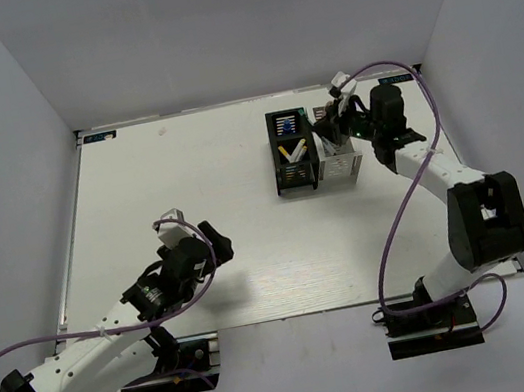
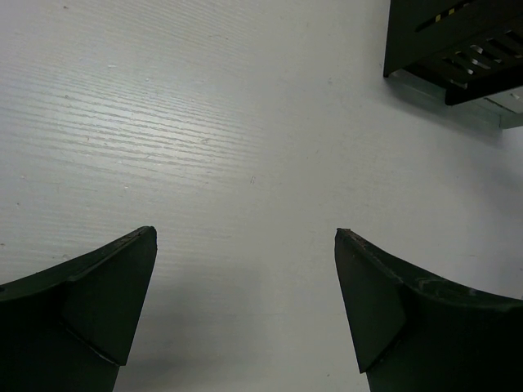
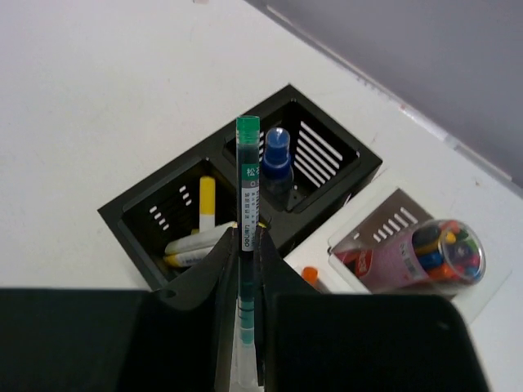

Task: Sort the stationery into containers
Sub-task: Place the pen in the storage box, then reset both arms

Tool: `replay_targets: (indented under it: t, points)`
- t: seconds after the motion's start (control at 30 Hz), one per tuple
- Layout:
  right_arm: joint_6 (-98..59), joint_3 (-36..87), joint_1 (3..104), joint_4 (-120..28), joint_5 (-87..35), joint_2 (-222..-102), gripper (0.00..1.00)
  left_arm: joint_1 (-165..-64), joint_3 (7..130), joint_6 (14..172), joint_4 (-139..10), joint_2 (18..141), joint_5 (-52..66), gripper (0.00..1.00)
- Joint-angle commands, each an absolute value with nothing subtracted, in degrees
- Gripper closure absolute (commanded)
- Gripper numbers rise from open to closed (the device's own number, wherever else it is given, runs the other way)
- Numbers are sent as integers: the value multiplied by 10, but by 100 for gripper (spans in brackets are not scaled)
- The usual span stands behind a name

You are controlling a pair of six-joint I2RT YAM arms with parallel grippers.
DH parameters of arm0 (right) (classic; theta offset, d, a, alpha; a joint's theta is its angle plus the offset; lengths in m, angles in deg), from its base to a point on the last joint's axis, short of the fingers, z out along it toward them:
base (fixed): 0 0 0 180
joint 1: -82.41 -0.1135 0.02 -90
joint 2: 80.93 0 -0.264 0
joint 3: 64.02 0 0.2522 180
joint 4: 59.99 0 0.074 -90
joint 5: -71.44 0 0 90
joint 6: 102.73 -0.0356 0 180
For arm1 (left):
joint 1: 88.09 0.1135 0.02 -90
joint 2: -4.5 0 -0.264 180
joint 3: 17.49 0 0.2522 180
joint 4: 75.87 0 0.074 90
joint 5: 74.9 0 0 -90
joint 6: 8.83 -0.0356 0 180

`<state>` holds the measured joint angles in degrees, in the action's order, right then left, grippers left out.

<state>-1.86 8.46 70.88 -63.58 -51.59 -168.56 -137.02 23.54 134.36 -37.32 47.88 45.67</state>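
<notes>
1. Right gripper (image 3: pixel 248 245) is clamped on a green-and-white pen (image 3: pixel 248 184), above the black organiser (image 3: pixel 131 216).
2. Yellow-tipped pens (image 3: pixel 196 241) and blue-capped bottle (image 3: pixel 276 163) sit inside it.
3. Left gripper (image 2: pixel 245 278) has jaws wide apart, over the table (image 2: pixel 204 122).

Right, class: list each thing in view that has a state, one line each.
left gripper: open, empty.
right gripper: shut on the green pen.
green pen: gripped, not yet in either organiser.
black organiser: upright, both compartments occupied.
white pens: leaning in one black compartment.
bottle: capped, standing in the other compartment.
white organiser: holding the pink cylinder.
pink cylinder: inside the white organiser.
</notes>
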Motion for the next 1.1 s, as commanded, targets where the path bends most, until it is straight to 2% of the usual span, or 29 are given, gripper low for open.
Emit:
replay_targets:
  t: [0.0,0.3,0.37,0.4,0.53,0.57,0.7,0.73,0.77,0.93,1.07]
  points:
    - [-52,101,734,-767,-586,-1707,100,-1370,257,1337,-379,477,452,1]
    - [-47,109,773,-776,-641,-1763,100,-1370,264,1337,-369,483,452,1]
    - [-14,106,781,-760,-652,-1766,89,-1370,264,1337,-374,483,447,1]
    - [-12,105,785,-759,-651,-1768,76,-1370,264,1337,-388,489,441,1]
    - [-10,114,799,-739,-675,-1766,49,-1370,264,1310,-419,507,417,1]
    - [-12,122,804,-726,-680,-1759,36,-1370,264,1299,-427,516,411,1]
    - [-25,121,817,-702,-681,-1733,22,-1370,264,1285,-465,528,387,1]
    - [-27,122,816,-695,-677,-1719,12,-1370,264,1278,-472,528,381,1]
    - [-28,128,818,-683,-671,-1703,10,-1370,264,1278,-483,528,375,1]
    - [-16,177,816,-439,-627,-1643,10,-1370,276,1221,-518,539,330,1]
    - [-28,168,815,-324,-558,-1593,10,-1370,287,1192,-548,553,330,1]
